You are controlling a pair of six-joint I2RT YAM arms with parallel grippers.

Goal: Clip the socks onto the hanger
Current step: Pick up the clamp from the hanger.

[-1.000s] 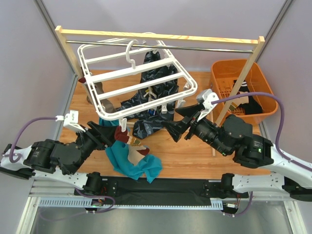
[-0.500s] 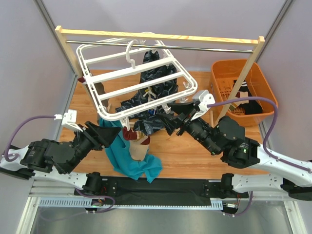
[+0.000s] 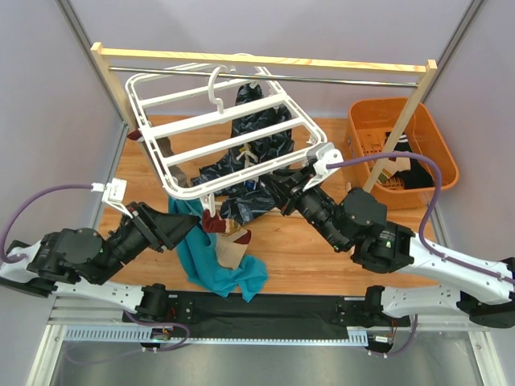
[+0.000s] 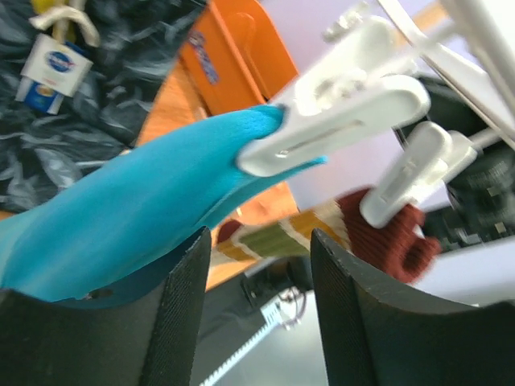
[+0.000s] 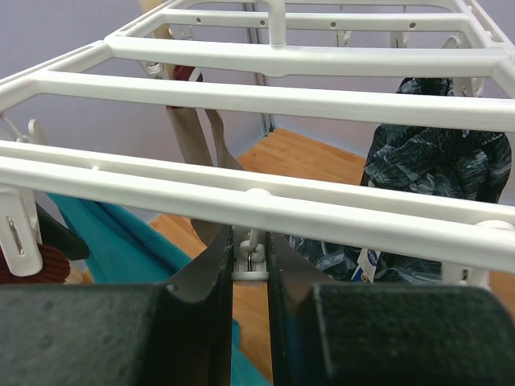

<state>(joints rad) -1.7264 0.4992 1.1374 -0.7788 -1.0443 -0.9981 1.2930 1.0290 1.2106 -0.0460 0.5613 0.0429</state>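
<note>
My left tool point(image 4: 259, 245) stands open: its two fingers are apart, and nothing sits in the gap between them. The teal sock point(image 4: 137, 209) runs just past the tip of one finger. Its end is caught in a white clip point(image 4: 338, 117) that dangles from the hanger point(image 5: 265, 98). Just beside that, a second clip point(image 4: 406, 173) bites the red cuff of the striped sock point(image 4: 386, 233). From above, both socks hang at the near left corner of the frame, and the teal one trails down into a heap on the desk point(image 3: 306, 257) near my bases.

My right tool point(image 5: 250, 241) is up under the near edge of the hanger. Its fingers are nearly together, closed on a small clip point(image 5: 249, 269) that hangs below a crossbar.

The hanger hangs tilted by its hook from the metal rail point(image 3: 338, 79) of the wooden rack point(image 3: 265, 59). A grey-brown sock point(image 5: 191, 141) hangs from its far left side. A dark patterned cloth point(image 5: 434, 161) hangs under the frame towards the right. An orange basket point(image 3: 364, 133) stands on the right of the desk, well apart from both tools.
</note>
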